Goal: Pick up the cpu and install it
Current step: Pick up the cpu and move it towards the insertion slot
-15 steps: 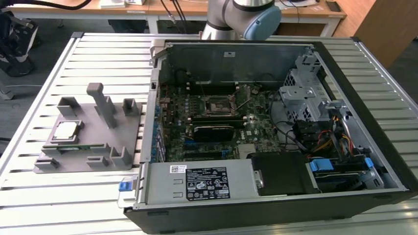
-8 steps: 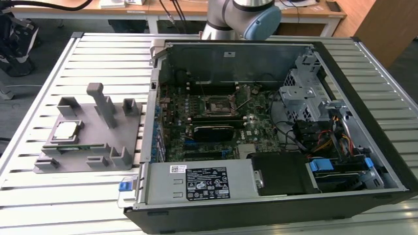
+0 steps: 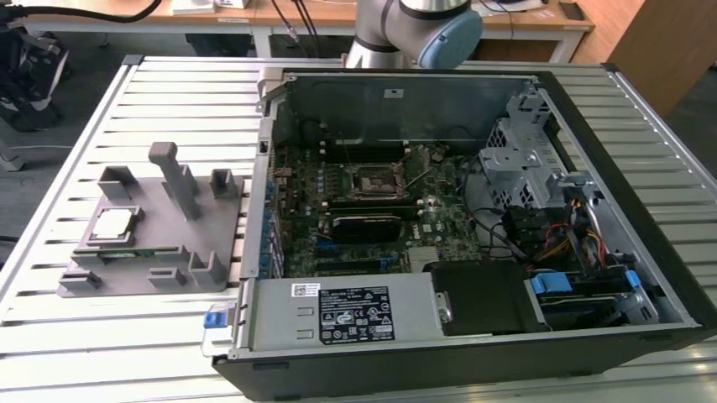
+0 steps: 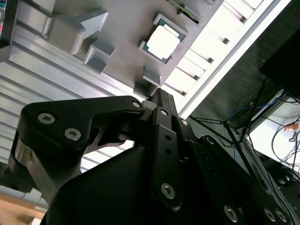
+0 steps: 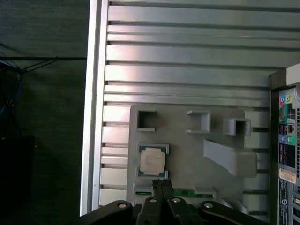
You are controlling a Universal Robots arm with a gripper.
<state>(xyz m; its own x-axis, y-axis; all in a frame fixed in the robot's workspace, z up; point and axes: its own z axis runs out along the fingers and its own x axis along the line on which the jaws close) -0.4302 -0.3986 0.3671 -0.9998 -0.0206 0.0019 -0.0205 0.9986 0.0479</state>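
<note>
Silvery-white metal tops the cpu [image 3: 112, 224], a small flat square that lies face-up in a shallow pocket of the grey fixture [image 3: 151, 233]. The fixture sits on the slatted aluminium tabletop [image 3: 134, 336], at the exterior view's left. The open computer case [image 3: 448, 369] stands just beside it at the exterior view's right. The dark socket [image 3: 374, 180] on the case's motherboard has nothing in it, so the chip is not yet installed.

In both wrist views the jaws hang above the fixture and look down on the chip. Their fingertips [image 5: 158, 187] are pressed together with no gap between them, hold nothing, and are apart from the cpu [image 5: 152, 161].

The chip is probably light and quite stiff. Its smooth metal lid would likely be slippery under a flat pinch. The underside contacts and the thin pale edge are likely to be the fragile parts, so it would not bear scraping, tilting or dropping.

The best hold seems to be across two opposite edges. In the first wrist view, raised lips of the pocket frame two sides of the chip, and the other two sides look freer for the jaws to take. A level, gentle grip would suit it.
</note>
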